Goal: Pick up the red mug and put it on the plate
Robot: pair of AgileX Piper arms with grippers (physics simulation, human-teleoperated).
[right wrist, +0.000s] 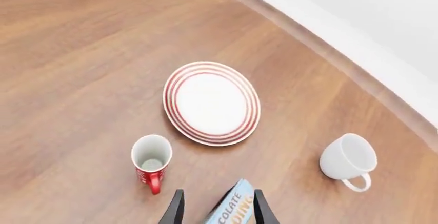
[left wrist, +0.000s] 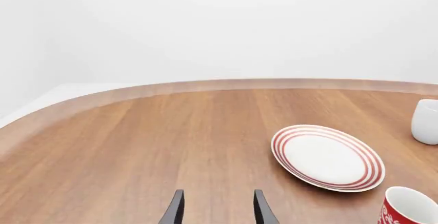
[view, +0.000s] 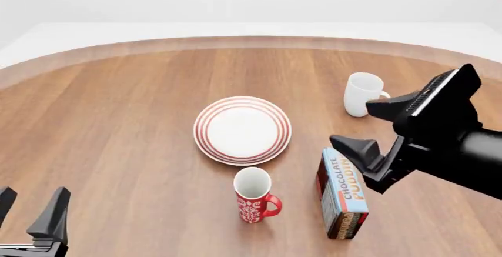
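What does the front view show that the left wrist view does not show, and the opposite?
Only the front view shows the chocolate pudding box, the right gripper with its arm, and the red mug's handle. Only the left wrist view shows the left gripper from behind, open over bare wood. Both show the plate, the red mug, the white mug and the table.

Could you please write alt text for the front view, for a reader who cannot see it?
A red mug stands upright on a wooden table, just in front of an empty red-ringed plate. The open right gripper hovers above a chocolate pudding box near a white mug; the left gripper waits at the near left.
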